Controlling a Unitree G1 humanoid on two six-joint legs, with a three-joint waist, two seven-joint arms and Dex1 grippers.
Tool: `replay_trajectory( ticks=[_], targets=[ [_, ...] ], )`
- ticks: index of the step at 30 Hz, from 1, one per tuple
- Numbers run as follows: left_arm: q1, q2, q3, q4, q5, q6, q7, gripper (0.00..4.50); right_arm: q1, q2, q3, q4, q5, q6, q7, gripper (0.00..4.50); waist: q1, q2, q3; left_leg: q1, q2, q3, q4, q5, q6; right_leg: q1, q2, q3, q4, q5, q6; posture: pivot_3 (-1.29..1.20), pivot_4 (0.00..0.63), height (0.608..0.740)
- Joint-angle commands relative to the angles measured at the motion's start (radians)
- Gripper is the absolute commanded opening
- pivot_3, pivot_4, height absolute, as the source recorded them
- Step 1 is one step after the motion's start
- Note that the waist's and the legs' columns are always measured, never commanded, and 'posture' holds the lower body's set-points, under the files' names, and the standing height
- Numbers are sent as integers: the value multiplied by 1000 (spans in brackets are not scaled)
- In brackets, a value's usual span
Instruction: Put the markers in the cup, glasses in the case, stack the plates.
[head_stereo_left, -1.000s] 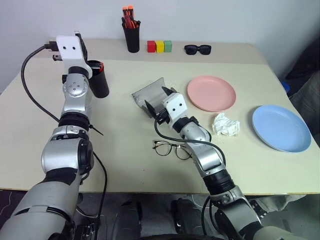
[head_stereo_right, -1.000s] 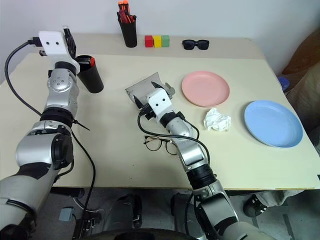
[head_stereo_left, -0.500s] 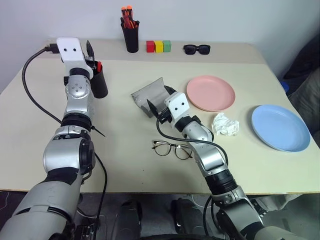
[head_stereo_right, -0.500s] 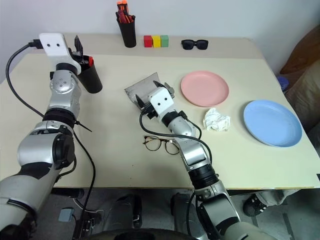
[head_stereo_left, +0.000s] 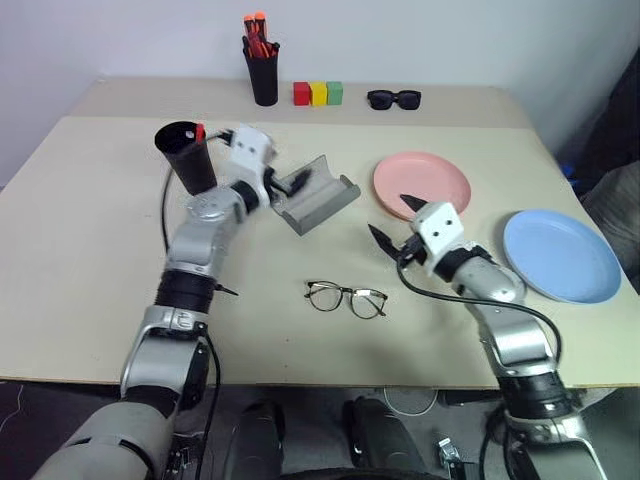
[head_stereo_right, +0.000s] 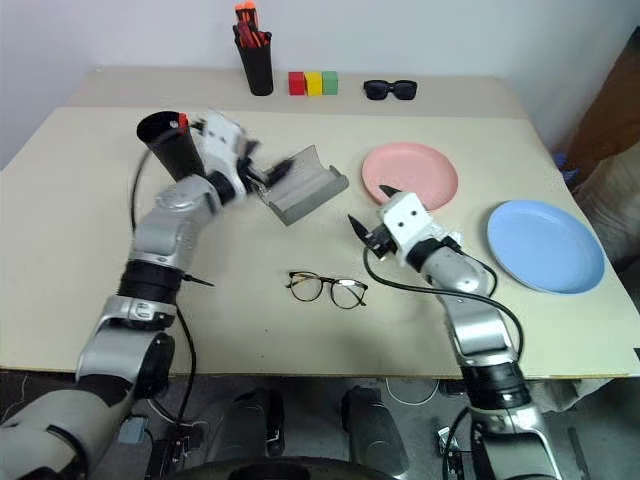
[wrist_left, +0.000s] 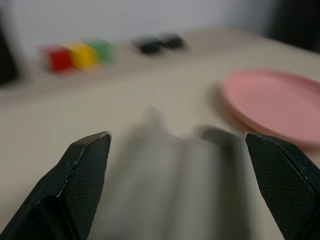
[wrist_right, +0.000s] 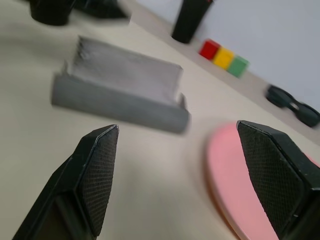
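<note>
Far left: black cup (head_stereo_left: 187, 157) upright with a red-capped marker (head_stereo_left: 200, 132) inside, left gripper (head_stereo_left: 286, 184) beside it, jaws spread at the open grey case (head_stereo_left: 318, 196). Centre: glasses (head_stereo_left: 345, 297) flat on the table (head_stereo_left: 80, 270). Right: right gripper (head_stereo_left: 392, 222) with jaws spread wide, near the pink plate (head_stereo_left: 422, 186); blue plate (head_stereo_left: 560, 254) apart at far right.

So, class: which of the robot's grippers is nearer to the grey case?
The left. The left gripper sits right at the case's left end, fingers open toward it. The right gripper hangs apart to the case's right, in front of the pink plate.
</note>
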Motion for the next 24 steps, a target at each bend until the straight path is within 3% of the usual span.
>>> replay_trajectory(
  ticks=[1, 8, 11, 18, 24],
  targets=[
    [-28, -13, -21, -11, -25, 144, -45, 4401, 39, -31, -48, -88, 24, 17, 7, 3864, 0, 1, 0, 0, 0, 0, 0, 0, 0, 0, 0, 0, 0, 0, 0, 0, 150, 722],
    [-47, -13, -84, 40, 14, 246, -112, 4401, 170, -71, -64, -215, 78, 84, 53, 3864, 8, 1, 0, 0, -1, -1, 0, 0, 0, 0, 0, 0, -1, 0, 0, 0, 150, 722],
    [-40, -9, -95, 49, 32, 233, -117, 3634, 209, -83, -80, -241, 87, 96, 54, 3864, 9, 1, 0, 0, -1, -1, 0, 0, 0, 0, 0, 0, -1, 0, 0, 0, 150, 722],
    [-29, -10, -93, 58, 54, 195, -127, 48, 239, -88, -91, -252, 85, 98, 45, 3864, 9, 1, 0, 0, -1, -1, 0, 0, 0, 0, 0, 0, -1, 0, 0, 0, 150, 722],
    [30, 103, -153, -21, 90, -23, -318, 48, 241, -82, -69, -261, 82, 104, 41, 3864, 5, 1, 0, 0, -1, -1, 0, 0, 0, 0, 0, 0, -1, 0, 0, 0, 150, 722]
  ],
)
